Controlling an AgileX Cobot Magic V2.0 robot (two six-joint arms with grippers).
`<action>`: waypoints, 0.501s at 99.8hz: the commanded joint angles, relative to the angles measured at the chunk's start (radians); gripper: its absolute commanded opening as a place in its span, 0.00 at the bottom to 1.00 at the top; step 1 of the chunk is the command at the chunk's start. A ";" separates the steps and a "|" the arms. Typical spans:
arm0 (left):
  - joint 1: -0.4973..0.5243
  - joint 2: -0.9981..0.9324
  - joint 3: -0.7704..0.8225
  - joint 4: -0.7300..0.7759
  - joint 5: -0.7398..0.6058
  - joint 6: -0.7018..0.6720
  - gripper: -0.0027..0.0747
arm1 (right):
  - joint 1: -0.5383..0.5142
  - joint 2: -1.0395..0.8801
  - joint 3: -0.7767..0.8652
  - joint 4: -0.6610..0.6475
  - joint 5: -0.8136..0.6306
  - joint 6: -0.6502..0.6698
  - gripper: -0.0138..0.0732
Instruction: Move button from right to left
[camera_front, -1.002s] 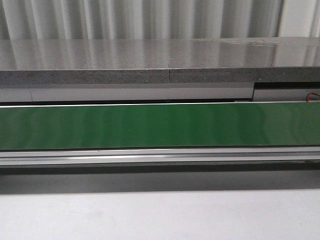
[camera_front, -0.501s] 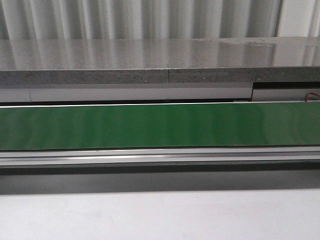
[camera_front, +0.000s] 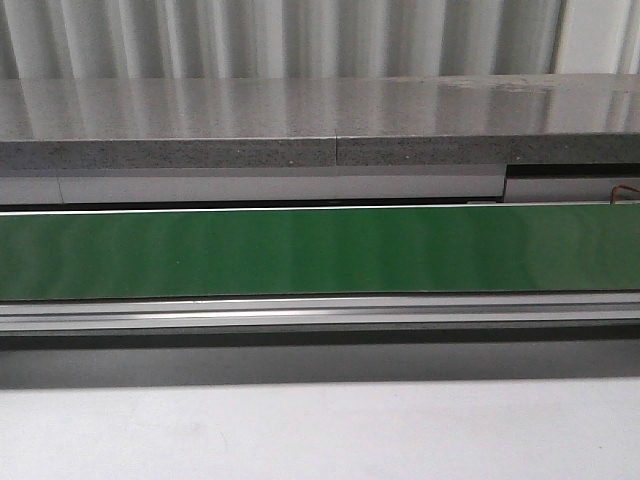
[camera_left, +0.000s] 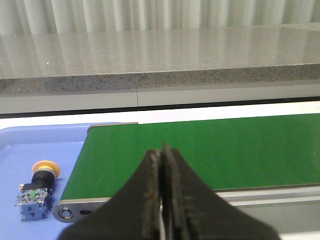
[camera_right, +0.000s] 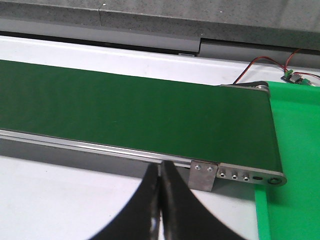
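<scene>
Item: black-bodied, orange-ringed push-button (camera_left: 36, 192), lying on blue plastic tray (camera_left: 30, 150) beside green conveyor belt (camera_left: 200, 150); my left gripper (camera_left: 161, 200) and right gripper (camera_right: 160, 200) clenched, empty; I should spread fingers before reaching

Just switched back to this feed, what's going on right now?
Nothing is being handled. Both the left gripper and the right gripper are shut and empty, hovering by the green conveyor belt, which carries nothing in any view. One button lies on its side in the blue tray at the belt's left end. A green tray sits at the right end.
</scene>
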 joint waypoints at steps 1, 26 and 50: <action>0.001 -0.037 0.025 -0.010 -0.076 -0.006 0.01 | 0.001 0.010 -0.023 0.006 -0.075 -0.006 0.08; 0.001 -0.037 0.025 -0.010 -0.076 -0.006 0.01 | 0.001 0.010 -0.023 0.006 -0.076 -0.006 0.08; 0.001 -0.037 0.025 -0.010 -0.076 -0.006 0.01 | -0.014 0.010 0.002 0.000 -0.138 -0.006 0.08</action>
